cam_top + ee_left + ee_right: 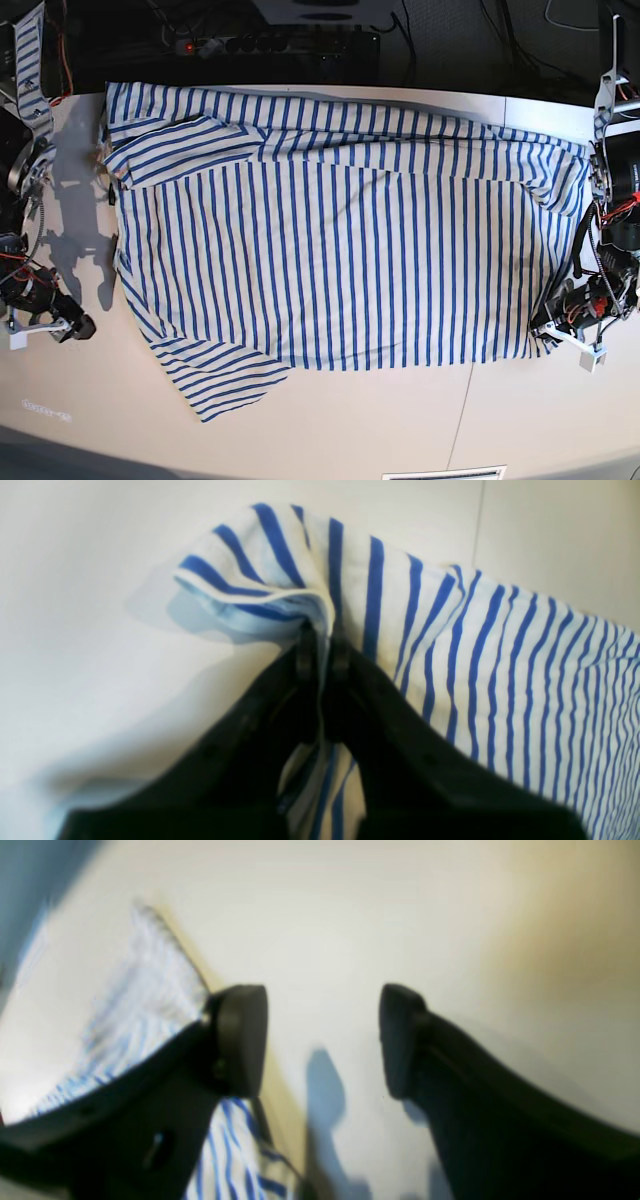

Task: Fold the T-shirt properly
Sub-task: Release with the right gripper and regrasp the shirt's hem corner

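On the pale desk, our left gripper pinches the striped T-shirt, apparently mid-fold; our widely spread right gripper should grasp next.

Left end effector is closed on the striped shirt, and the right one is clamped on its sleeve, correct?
Not the right one: the right wrist view shows the right end effector open, holding nothing. The left does grip the striped shirt.

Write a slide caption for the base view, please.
Left gripper pinches the near corner of a blue-and-white striped T-shirt while the open right gripper stands clear beside it.
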Available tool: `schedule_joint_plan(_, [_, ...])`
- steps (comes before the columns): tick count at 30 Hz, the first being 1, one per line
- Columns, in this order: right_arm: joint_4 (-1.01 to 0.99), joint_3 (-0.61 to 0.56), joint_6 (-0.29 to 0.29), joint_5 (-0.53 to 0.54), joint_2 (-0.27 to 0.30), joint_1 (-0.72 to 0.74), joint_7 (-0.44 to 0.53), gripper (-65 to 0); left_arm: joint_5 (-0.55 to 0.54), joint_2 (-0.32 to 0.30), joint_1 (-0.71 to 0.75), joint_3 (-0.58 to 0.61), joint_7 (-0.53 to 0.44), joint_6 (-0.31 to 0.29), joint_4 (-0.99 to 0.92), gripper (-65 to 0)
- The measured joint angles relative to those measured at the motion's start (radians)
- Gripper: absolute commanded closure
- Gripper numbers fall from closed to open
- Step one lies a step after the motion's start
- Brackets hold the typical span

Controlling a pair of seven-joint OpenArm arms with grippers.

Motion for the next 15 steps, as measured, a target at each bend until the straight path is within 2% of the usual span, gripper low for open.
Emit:
schedule_joint_plan(4, [-0.065, -0.035, 0.000, 0.013, -0.029, 0.019, 0.023, -35.4, -0.040, 0.003, 0.000, 0.000, 0.015, -0.001, 0.000, 0.0])
schedule_joint_plan(11, [-0.067, -0.035, 0.001, 0.023, -0.120, 0.024, 0.043, -35.4, -0.041, 0.005, 0.000, 0.000, 0.018, -0.001, 0.000, 0.0])
schedule_joint_plan(15, [-0.064, -0.035, 0.001, -0.039, -0.193, 0.033, 0.054, -35.4, -0.043, 0.005, 0.000, 0.000, 0.018, -0.001, 0.000, 0.0])
